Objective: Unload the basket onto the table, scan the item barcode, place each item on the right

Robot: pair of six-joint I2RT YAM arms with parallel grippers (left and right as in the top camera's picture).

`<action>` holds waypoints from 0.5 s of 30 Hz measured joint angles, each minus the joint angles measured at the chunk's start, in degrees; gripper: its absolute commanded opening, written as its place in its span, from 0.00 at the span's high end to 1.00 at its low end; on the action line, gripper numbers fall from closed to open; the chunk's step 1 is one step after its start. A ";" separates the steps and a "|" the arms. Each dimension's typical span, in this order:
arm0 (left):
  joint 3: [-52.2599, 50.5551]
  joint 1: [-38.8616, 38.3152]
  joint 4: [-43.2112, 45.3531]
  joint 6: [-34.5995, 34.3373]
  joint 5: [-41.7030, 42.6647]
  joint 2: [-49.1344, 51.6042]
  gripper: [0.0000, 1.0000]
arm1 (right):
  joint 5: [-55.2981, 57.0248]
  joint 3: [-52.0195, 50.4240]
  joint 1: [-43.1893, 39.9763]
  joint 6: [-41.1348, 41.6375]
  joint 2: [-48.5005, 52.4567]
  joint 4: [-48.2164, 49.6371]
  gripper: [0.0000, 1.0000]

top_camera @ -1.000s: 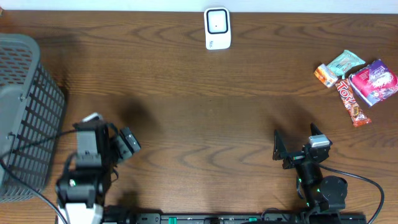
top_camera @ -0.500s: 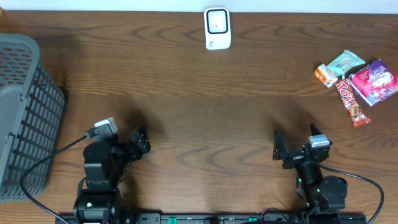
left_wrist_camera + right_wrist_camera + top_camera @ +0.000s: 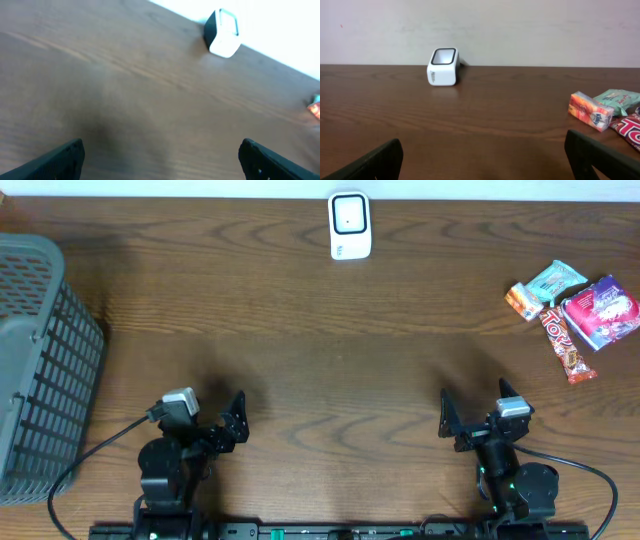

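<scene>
At the far left a grey basket [image 3: 40, 360] is sitting on the table [image 3: 330, 350], presumably waiting to take items once they have been scanned. Just right of it, near the front edge, the left end effector [image 3: 232, 425] is still moving with its fingers spread fully apart and nothing between them. Its wrist camera is looking across bare wood toward the white scanner [image 3: 349, 225]. The scanner is standing at the back edge, around the middle, with its dark window facing up, so either arm could present a barcode to it. Further right, the right end effector [image 3: 477, 410] is waiting near the front edge, likewise wide open and holding nothing. The goods to be scanned are lying in a loose cluster at the far right, well apart from both arms: a small orange pack [image 3: 522, 301], a teal packet [image 3: 556, 280], a red chocolate bar [image 3: 566, 345] and a purple packet [image 3: 603, 312], some touching one another. Because they are lying on its side, the right arm is probably the better placed to fetch one. No barcode is showing clearly enough to tell which face would have to be turned toward the window.
</scene>
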 measured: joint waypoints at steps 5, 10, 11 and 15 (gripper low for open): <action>-0.46 0.00 1.38 0.85 -0.04 -3.63 0.02 | 0.00 0.02 0.00 0.00 0.00 0.00 0.01; -0.66 0.00 5.53 3.30 -0.02 -4.85 0.02 | 0.00 0.00 0.00 0.00 0.00 -0.02 0.01; -0.74 0.00 6.58 4.09 -0.02 -4.98 0.02 | -0.02 0.00 0.00 0.00 0.00 0.00 0.01; -2.84 0.00 13.92 7.58 -0.02 -6.14 0.02 | 0.00 0.00 0.00 0.00 0.00 0.00 0.01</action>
